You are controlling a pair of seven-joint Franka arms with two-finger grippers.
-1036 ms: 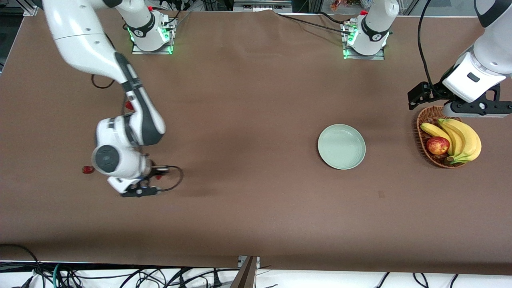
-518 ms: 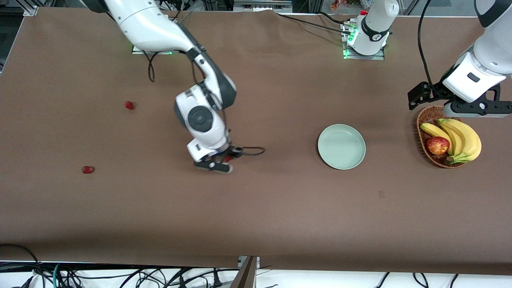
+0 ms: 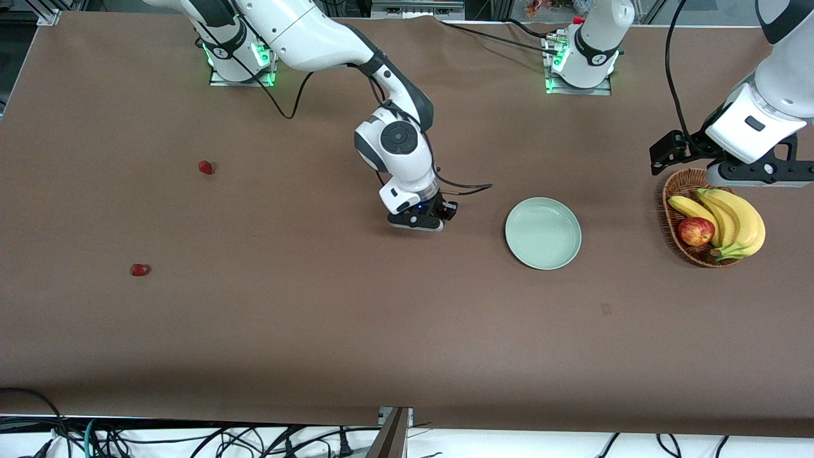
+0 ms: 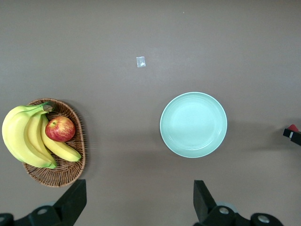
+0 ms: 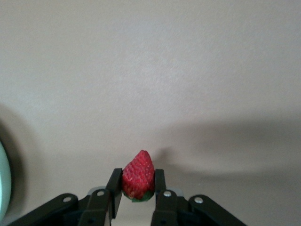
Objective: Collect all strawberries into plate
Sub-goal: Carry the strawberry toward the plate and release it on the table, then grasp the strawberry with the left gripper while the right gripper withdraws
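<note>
My right gripper [image 3: 439,216] is shut on a strawberry [image 5: 138,175] and hangs over bare table beside the pale mint-green plate [image 3: 543,233], toward the right arm's end. The plate holds nothing and also shows in the left wrist view [image 4: 193,124]. Two more strawberries lie on the table at the right arm's end, one [image 3: 205,167] farther from the front camera than the other [image 3: 139,270]. My left gripper [image 4: 138,207] is open and empty, high over the table beside the basket.
A brown wicker basket [image 3: 675,216] with bananas [image 3: 731,219] and a red apple [image 3: 696,231] stands at the left arm's end, also in the left wrist view [image 4: 66,169]. A small pale scrap [image 4: 140,61] lies on the brown cloth.
My right arm has swung from the right arm's end across the table toward the plate, carrying a strawberry. The left arm has not moved.
</note>
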